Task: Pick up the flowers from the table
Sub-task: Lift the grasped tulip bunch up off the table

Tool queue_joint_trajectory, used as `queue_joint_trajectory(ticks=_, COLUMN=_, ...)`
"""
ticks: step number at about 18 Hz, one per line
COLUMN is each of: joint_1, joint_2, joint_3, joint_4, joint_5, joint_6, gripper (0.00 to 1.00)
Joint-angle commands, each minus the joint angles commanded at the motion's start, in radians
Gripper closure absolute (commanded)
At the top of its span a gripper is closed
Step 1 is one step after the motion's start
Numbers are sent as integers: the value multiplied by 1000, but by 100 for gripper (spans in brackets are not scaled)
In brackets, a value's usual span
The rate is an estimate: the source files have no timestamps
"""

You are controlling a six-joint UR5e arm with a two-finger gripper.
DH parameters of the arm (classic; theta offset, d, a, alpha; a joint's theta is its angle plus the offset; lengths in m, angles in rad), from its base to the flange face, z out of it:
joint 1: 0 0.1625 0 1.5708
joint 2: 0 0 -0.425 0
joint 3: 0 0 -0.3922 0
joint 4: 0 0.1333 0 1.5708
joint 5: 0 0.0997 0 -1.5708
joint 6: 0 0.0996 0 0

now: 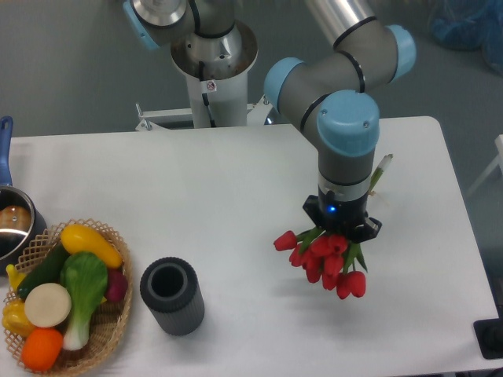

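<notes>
The tool (343,232) is clamped on the flowers (324,258), gripping the bunch just above the red heads, with the pale stems poking out behind the wrist toward the far right. From where I stand the bunch looks to be clear of the table (196,188), hanging under the arm over the right half of it, though I can't say how high. So I'd judge the pick-up itself is essentially done: the grasp is made and the flowers appear lifted. What's left, if anything, is only to raise them higher and hold them steady.

At the left edge a wicker basket (110,330) is packed with play food: a yellow squash (90,245), a bok choy (82,290), a dark green cucumber (43,271), a white round slice (47,305) and an orange (41,348), among others. Beside it stands a dark grey cylindrical cup (172,296), upright and empty as far as I can see. A pot (12,224) with a blue handle sits at the far left; its contents I can't make out.
</notes>
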Motion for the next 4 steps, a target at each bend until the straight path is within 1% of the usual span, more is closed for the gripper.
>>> queue_joint_trajectory(ticks=2, joint_1=9, joint_2=2, joint_3=5, joint_4=-8, joint_5=0, joint_6=5, gripper=100)
queue_joint_trajectory(ticks=4, joint_1=12, joint_2=2, joint_3=14, joint_4=-28, joint_5=0, joint_6=5, gripper=100)
